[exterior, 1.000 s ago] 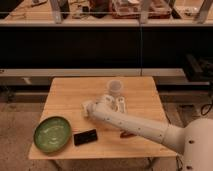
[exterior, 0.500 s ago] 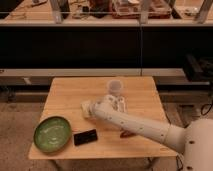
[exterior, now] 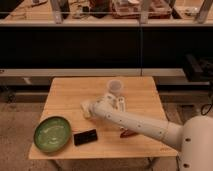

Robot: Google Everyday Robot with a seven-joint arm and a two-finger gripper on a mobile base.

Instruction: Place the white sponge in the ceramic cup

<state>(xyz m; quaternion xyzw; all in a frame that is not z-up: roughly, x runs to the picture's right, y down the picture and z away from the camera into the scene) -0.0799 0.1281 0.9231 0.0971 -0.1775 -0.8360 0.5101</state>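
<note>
The arm reaches from the lower right across the wooden counter (exterior: 65,95), and its pincer (exterior: 87,109) sits low over the left-middle of the top. I cannot tell whether the pincer is open or closed, and the sponge cannot be told apart from its pale tip. The cup (exterior: 115,86) stands upright near the back edge, well apart from the pincer, with a green bowl (exterior: 52,134) at the front left corner.
</note>
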